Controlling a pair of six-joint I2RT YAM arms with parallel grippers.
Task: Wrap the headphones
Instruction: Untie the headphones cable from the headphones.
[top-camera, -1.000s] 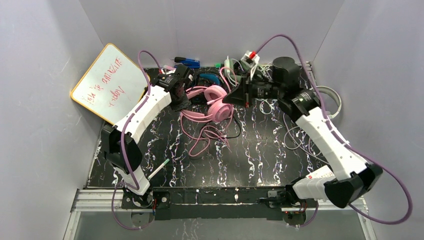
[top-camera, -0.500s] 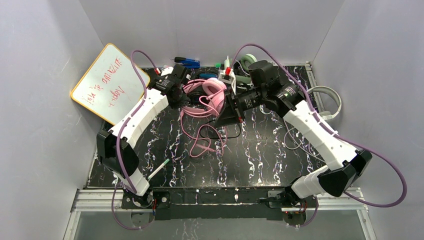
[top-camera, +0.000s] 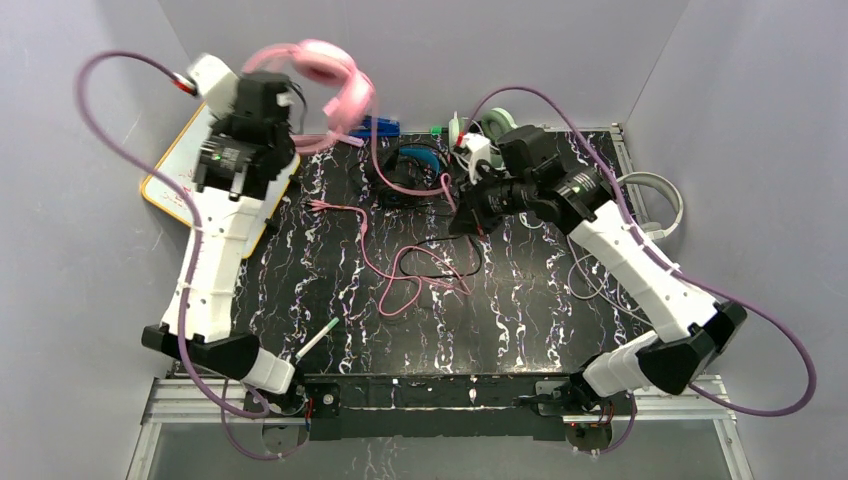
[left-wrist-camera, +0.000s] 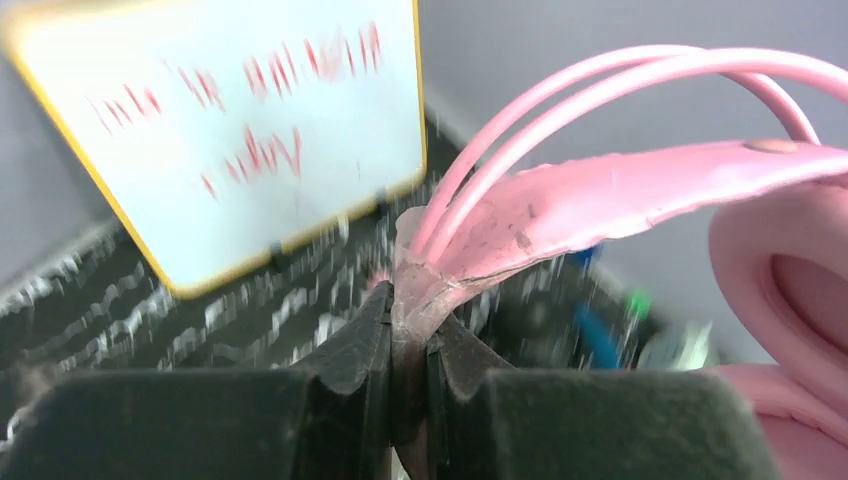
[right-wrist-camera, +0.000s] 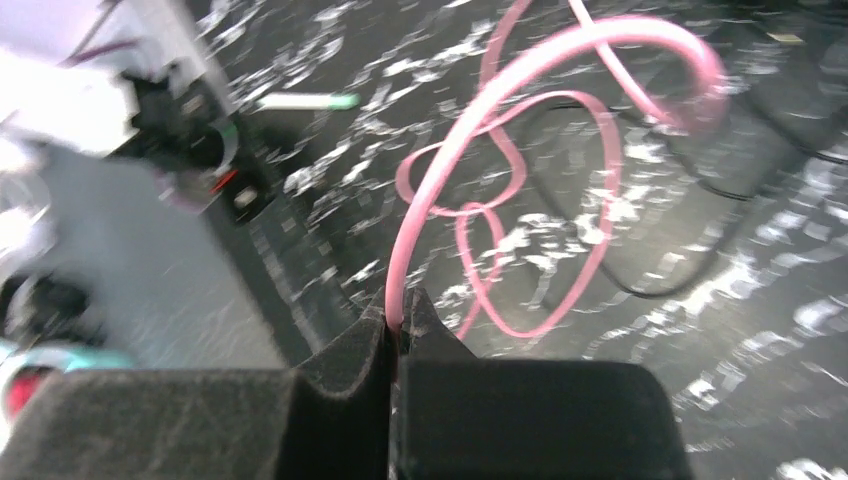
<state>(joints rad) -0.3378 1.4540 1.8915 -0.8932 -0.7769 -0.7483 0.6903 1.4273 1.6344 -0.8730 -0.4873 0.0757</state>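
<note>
left gripper (left-wrist-camera: 408, 300) clamps pink headphones (left-wrist-camera: 610, 200) | right gripper (right-wrist-camera: 398, 305) pinches cord (right-wrist-camera: 478, 112) | marbled table (top-camera: 545, 305), grey walls (top-camera: 450, 50)

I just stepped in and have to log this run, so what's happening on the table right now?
The left gripper is shut on the headband of the pink headphones, holding them high above the table. The right gripper pinches the pink cord, and the rest of that cord lies in loose loops on the table. Nothing is wrapped yet.
</note>
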